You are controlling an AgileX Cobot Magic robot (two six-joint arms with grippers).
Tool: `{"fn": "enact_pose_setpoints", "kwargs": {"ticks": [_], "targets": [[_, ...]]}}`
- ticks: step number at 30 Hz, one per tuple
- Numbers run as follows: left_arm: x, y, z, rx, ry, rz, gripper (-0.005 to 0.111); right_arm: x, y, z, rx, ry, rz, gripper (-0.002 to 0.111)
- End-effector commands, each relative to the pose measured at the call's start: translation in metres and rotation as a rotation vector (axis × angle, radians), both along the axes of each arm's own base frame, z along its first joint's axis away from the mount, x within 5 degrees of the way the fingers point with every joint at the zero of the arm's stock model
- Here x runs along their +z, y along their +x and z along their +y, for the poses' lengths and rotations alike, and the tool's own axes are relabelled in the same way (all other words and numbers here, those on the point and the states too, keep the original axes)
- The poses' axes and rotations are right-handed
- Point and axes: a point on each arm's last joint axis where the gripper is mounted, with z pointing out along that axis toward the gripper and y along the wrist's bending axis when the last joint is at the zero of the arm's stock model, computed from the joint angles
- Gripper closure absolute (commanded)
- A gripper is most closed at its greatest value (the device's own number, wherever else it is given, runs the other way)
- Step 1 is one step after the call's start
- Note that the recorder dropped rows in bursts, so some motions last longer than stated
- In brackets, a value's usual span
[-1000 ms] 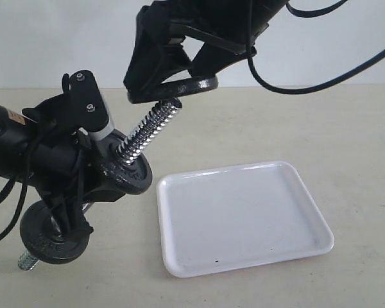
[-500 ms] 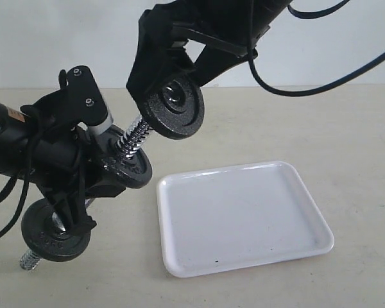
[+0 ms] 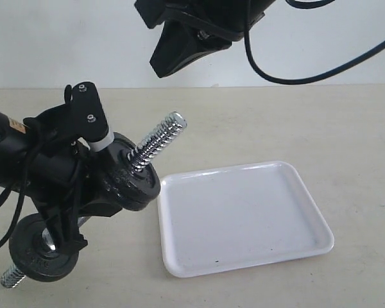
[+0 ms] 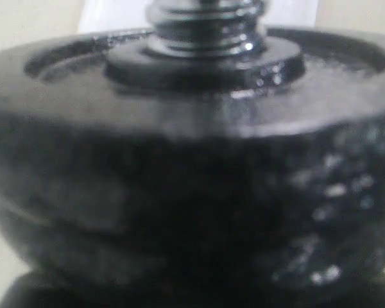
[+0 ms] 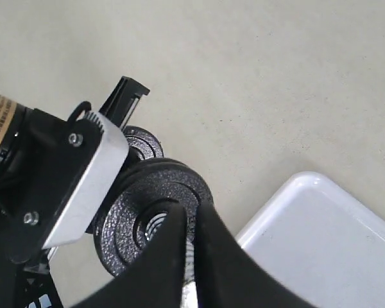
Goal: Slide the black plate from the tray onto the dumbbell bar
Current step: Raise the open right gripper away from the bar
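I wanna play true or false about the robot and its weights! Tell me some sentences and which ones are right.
1. The black plate is on the dumbbell bar. True.
2. The tray has a plate in it. False: the white tray has no plate in it.
3. The right gripper is shut. True.
4. The right gripper holds the black plate. False: it holds nothing.
5. The dumbbell bar lies flat. False: it slants upward.

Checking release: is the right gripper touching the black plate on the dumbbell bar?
Apart. Exterior view shows the right gripper high above the black plate on the dumbbell bar, clear background between.
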Motion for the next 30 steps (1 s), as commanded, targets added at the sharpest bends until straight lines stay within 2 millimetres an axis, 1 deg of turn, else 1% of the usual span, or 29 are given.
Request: {"fn": "enact_pose_setpoints", "kwargs": {"ticks": [1,6,11,15,21,30], "targets": [[0.048,0.006,0.001,0.098,-0.159,-0.239,0.102,0.002,0.001,-0.001,-0.003,0.003,-0.017,0.108],[0.059,0.001,0.004,0.099,-0.18,-0.276,0.102,0.001,0.001,-0.001,0.002,-0.001,-0.011,0.108],[0.058,0.0,0.004,0.097,-0.179,-0.272,0.102,0.0,0.001,-0.002,0.004,-0.015,-0.016,0.108],[0.058,0.0,0.004,0.097,-0.179,-0.272,0.102,-0.004,0.004,-0.007,-0.012,-0.093,-0.05,0.108],[0.06,0.002,0.004,0.105,-0.179,-0.295,0.102,-0.01,0.01,-0.02,-0.051,-0.255,-0.096,0.108],[0.059,0.004,0.005,0.122,-0.182,-0.319,0.102,-0.014,0.01,-0.027,-0.1,-0.335,-0.073,0.108]]}}
